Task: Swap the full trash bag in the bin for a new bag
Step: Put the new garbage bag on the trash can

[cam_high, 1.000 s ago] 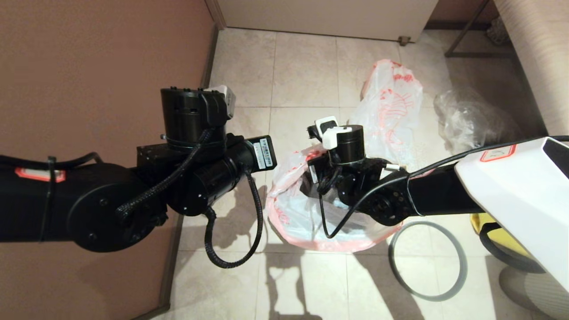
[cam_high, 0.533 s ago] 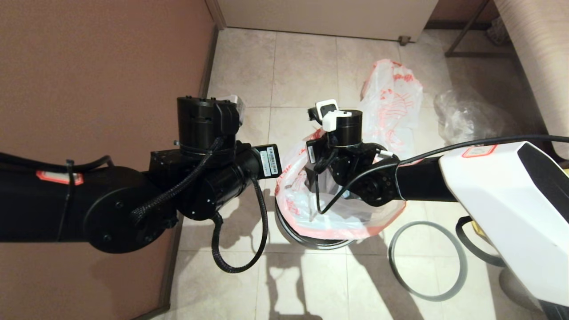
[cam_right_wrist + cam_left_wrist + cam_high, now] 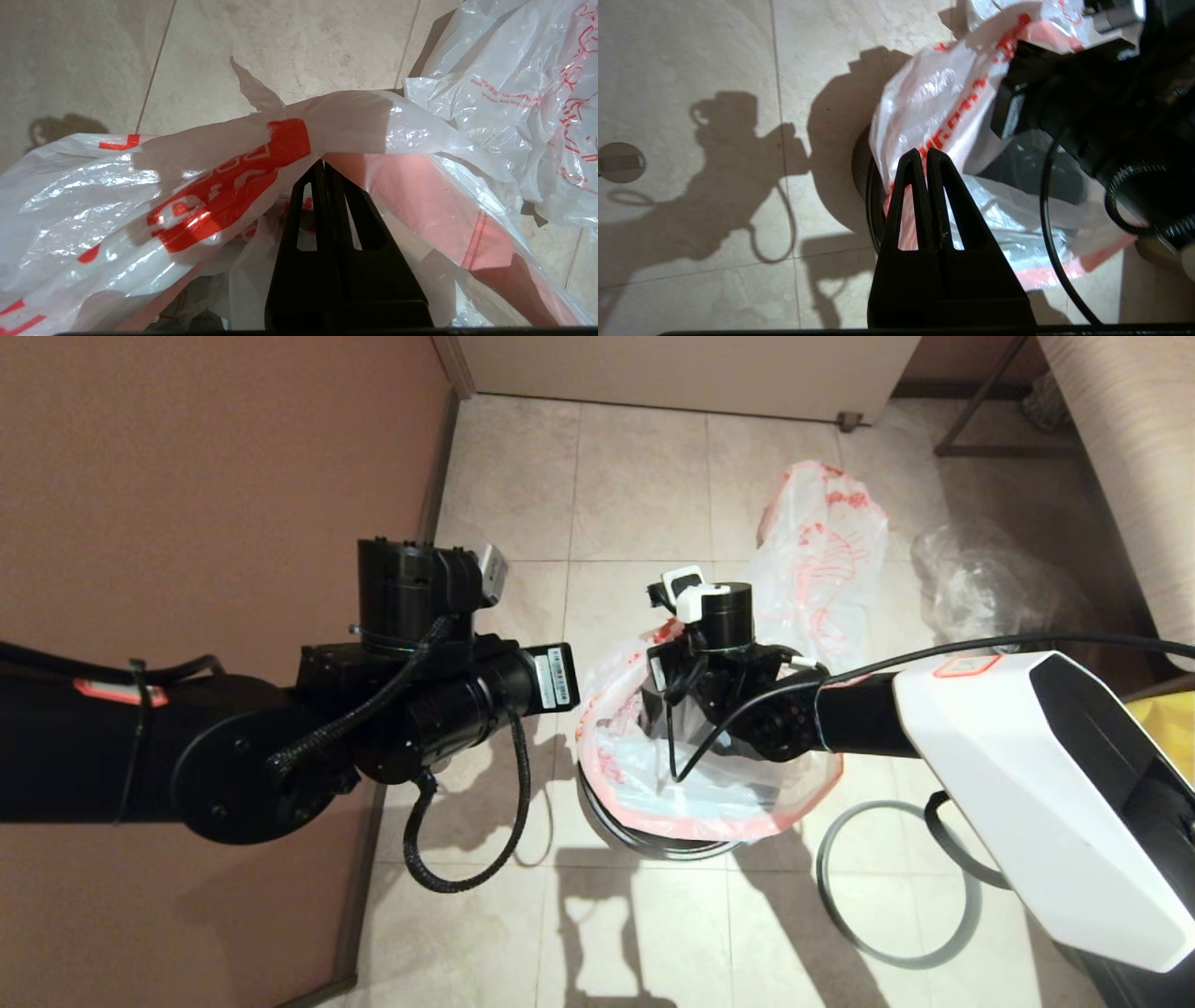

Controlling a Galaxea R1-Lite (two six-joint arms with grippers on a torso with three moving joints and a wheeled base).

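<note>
Beige floor tiles lie under my arms. My right gripper, fingers pressed together, grips the edge of the new bag, which drapes over the bin. My left gripper hovers closed beside it. Beyond lies the full trash bag.

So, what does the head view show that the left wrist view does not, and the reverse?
Only the head view shows the whole of the full trash bag lying on the floor beyond the bin, the grey ring on the tiles and a clear bag. Only the left wrist view shows the left gripper's fingers, shut, beside the new bag's edge, and a round floor drain. Both show the new bag draped over the bin and the right arm above it.
</note>
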